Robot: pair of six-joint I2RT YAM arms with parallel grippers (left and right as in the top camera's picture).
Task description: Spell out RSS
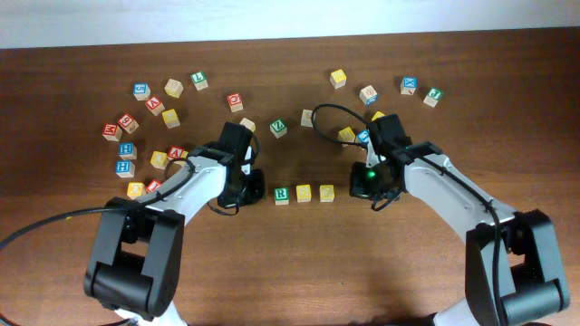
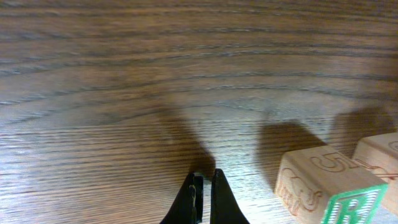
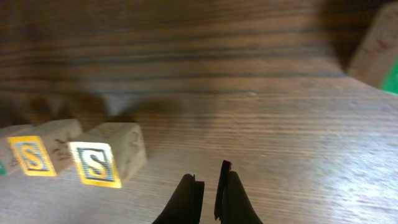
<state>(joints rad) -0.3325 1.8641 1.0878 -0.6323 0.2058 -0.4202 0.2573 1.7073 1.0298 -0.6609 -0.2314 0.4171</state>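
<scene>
RSS row: green-faced wooden R cube [image 1: 282,195], yellow-faced wooden S cube [image 1: 304,193] and second yellow-faced wooden S cube [image 1: 326,193] stood side by side mid-table, between the grippers.
Table: brown wood-grain table [image 1: 290,272]; row sat on its near half.
Left gripper [image 2: 205,182]: fingers pinched together, empty, just beside the R cube.
Right gripper [image 3: 210,179]: fingers nearly touching, empty, near the second S cube, not touching it.
Loose cubes: scattered small wooden letter cubes [image 1: 145,104], red, blue, green and yellow, lay on the far half, apart from the row.
Progress: word looked spelled; judged left: pull arms back, maybe even the spacing.
Unclear: yellow letters unreadable overhead, both S clear in right wrist view; R cube cropped in left wrist view; blurred block [image 3: 376,46] unidentifiable.
</scene>
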